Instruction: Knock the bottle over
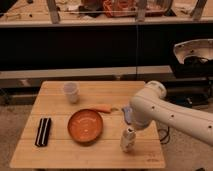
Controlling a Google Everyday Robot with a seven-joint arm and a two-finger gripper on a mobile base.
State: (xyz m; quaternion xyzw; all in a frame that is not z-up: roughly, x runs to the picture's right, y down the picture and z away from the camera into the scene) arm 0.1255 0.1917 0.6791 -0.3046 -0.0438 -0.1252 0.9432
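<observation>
The small whitish bottle point(128, 140) stands on the wooden table point(60, 155) near its front right, to the right of the orange plate point(85, 126). It looks upright or slightly tilted. My white arm reaches in from the right, and its gripper point(133, 126) is right above the bottle's top and seems to touch it. The arm's thick wrist hides most of the gripper.
A translucent white cup point(71, 92) stands at the back left. A small orange carrot-like item point(103, 109) lies behind the plate. A black flat object point(43, 131) lies at the left. A bluish object point(126, 113) is partly hidden by the arm. The table's front edge is just below the bottle.
</observation>
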